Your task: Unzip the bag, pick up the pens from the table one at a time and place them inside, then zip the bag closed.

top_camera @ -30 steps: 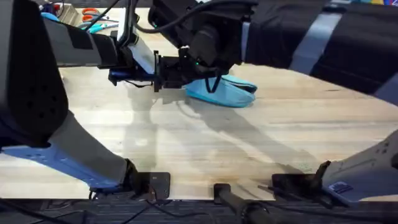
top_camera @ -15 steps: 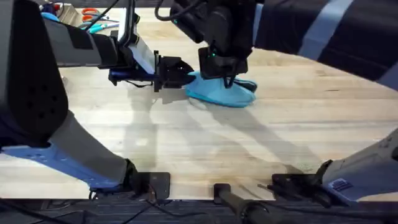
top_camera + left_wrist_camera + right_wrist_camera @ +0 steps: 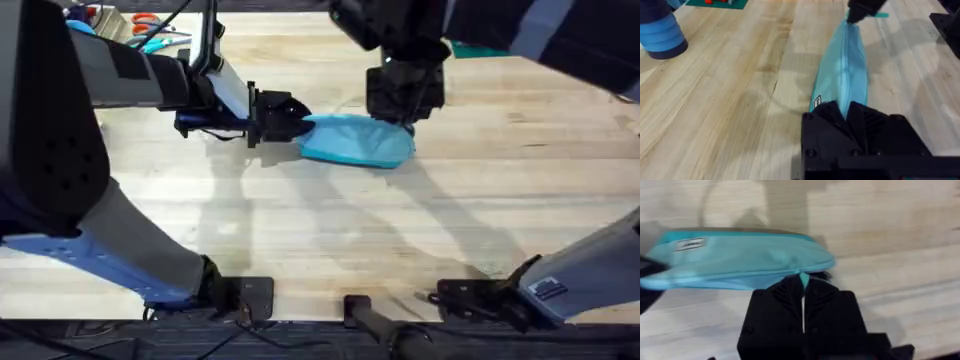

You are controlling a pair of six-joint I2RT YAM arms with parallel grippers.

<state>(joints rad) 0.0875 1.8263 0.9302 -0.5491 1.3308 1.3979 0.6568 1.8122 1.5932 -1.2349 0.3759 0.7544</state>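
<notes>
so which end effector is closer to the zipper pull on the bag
Right. The right end effector is shut on the teal zipper pull at one end of the bag; the left end effector clamps the opposite end.

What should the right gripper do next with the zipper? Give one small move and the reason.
Probably keep drawing the zipper pull along the bag away from the left gripper to close it. The right gripper is shut on the pull at the bag's far end, the left gripper pinches the opposite end, and the bag lies stretched on the table.
</notes>
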